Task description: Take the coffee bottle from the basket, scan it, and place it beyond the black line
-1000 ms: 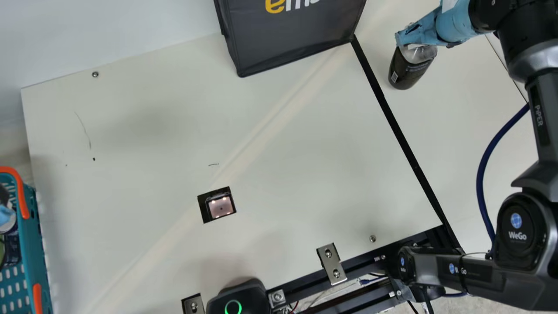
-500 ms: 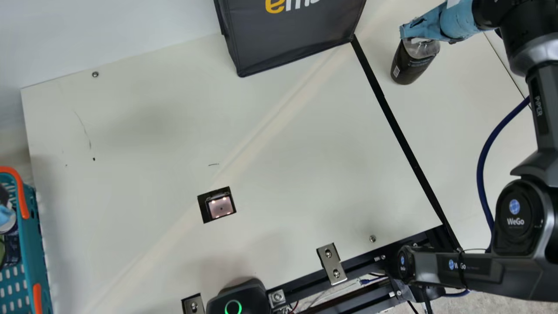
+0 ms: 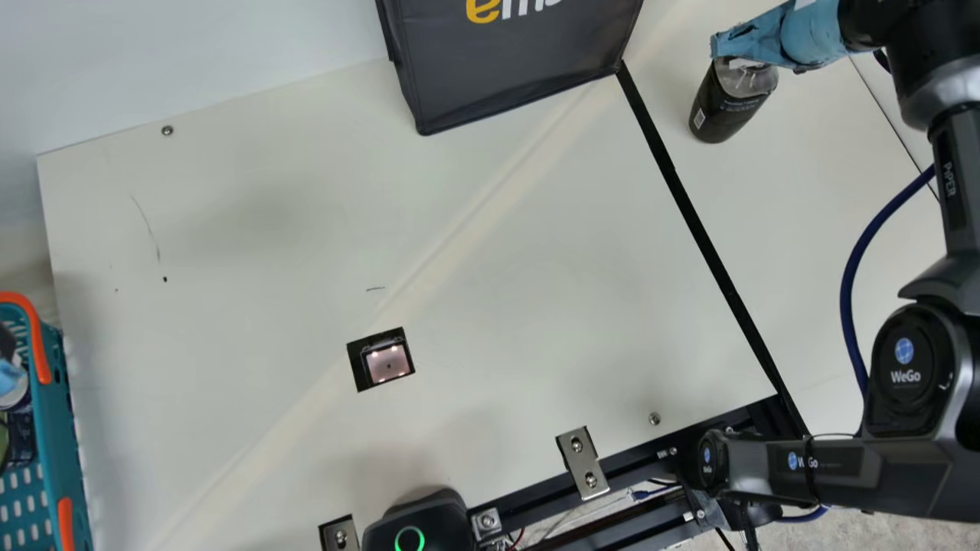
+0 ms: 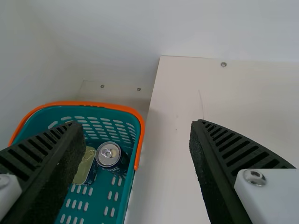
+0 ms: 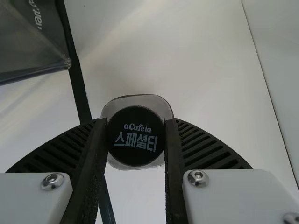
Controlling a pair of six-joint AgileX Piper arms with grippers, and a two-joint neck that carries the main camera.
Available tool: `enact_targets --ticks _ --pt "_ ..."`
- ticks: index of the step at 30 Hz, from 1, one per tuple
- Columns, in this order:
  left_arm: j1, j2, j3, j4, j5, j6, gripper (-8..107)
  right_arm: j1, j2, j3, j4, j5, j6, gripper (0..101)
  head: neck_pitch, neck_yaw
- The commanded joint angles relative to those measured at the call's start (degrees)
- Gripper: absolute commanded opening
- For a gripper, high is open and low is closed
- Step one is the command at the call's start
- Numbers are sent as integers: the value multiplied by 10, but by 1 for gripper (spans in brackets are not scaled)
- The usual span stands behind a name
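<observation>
Currently, right gripper (image 3: pixel 723 47) pinches coffee bottle (image 3: pixel 726 107) at its black cap (image 5: pixel 135 136), beyond the black line (image 3: pixel 708 252); left gripper (image 3: pixel 9 375), fingers spread wide, near basket (image 3: pixel 57 421).

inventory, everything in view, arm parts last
Table: one, cream, centre
Line: one, black, across table's right
Bottle: one, black, past line
Bag: one, dark grey, far edge
Scanner: one, black, set in table
Basket: one, teal, left edge
Can: one, silver top, in basket
Tin: one, gold top, in basket
Device: one, black, near edge
Brackets: three, silver, near edge
Hose: one, blue, right side
Right arm: one, black and grey, right
Left jaws: pair, black, apart, near basket
Right jaws: pair, black, shut on bottle
</observation>
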Motion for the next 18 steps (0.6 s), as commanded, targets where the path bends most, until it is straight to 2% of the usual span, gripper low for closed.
enact_targets --ticks 1,14,18 --pt "0 0 0 0 0 0 90 -2 1 1 2 -1 0 0 -15 0" --pt "0 0 0 0 0 0 90 -13 5 2 19 -8 2 0 -15 0" --pt "0 0 0 0 0 0 90 -14 5 5 21 -8 2 13 -15 0"
